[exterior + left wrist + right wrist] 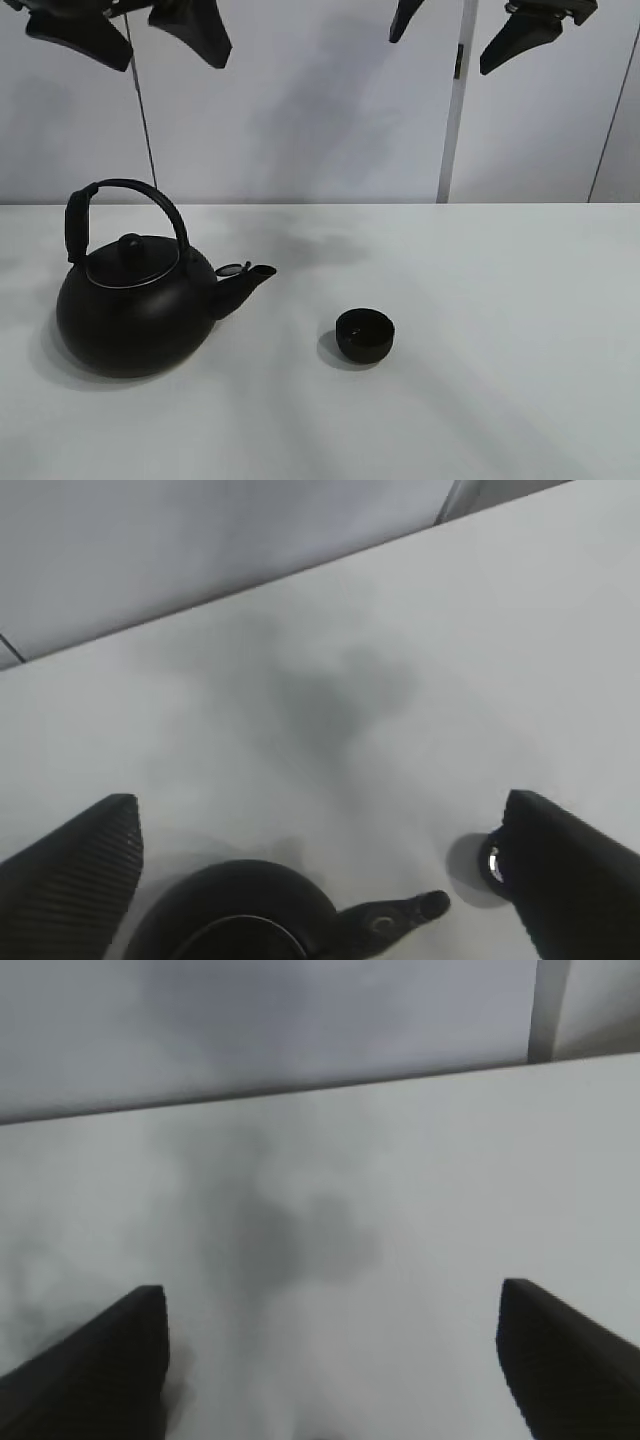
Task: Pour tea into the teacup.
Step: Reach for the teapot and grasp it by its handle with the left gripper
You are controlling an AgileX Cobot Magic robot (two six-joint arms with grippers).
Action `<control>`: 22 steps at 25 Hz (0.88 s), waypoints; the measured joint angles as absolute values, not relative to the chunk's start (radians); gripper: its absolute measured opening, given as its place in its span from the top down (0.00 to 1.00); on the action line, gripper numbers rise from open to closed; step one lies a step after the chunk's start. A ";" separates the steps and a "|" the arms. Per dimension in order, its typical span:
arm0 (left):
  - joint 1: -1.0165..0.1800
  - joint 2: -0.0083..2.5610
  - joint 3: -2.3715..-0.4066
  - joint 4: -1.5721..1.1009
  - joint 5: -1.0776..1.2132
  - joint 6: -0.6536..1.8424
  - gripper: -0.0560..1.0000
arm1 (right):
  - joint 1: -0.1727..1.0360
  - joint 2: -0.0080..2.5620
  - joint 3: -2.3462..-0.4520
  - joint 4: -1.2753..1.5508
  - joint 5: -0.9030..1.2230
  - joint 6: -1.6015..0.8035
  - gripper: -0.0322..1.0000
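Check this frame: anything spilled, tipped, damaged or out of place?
Nothing stands out. The kettle stands upright with its lid on, the teacup sits upright apart from it, and the table shows no spill. The left gripper and right gripper hang open, holding nothing.

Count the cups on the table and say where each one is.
1. The teacup stands upright on the table, right of the kettle in the high view, beyond its spout, not touching it. None seems hidden.
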State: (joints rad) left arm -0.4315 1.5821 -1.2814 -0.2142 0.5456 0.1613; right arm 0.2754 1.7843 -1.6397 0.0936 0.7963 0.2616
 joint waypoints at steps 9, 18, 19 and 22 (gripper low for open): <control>-0.439 1.296 -0.665 -0.123 -0.189 0.163 0.29 | 0.275 1.784 -1.640 0.094 0.658 0.262 0.38; -0.439 1.281 -0.349 -0.010 -0.499 0.163 0.29 | 0.275 1.784 -1.640 0.094 0.630 0.262 0.38; -0.439 1.289 -0.337 -0.009 -0.508 0.163 0.29 | 0.275 1.784 -1.640 0.094 0.629 0.262 0.38; -0.435 1.347 -0.327 -0.006 -0.559 0.163 0.29 | 0.275 1.784 -1.640 0.094 0.629 0.262 0.38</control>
State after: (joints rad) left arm -0.4351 1.3465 -0.3274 -0.0057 -0.5593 0.1630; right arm 0.2754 1.7843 -1.6397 0.0937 0.6292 0.2616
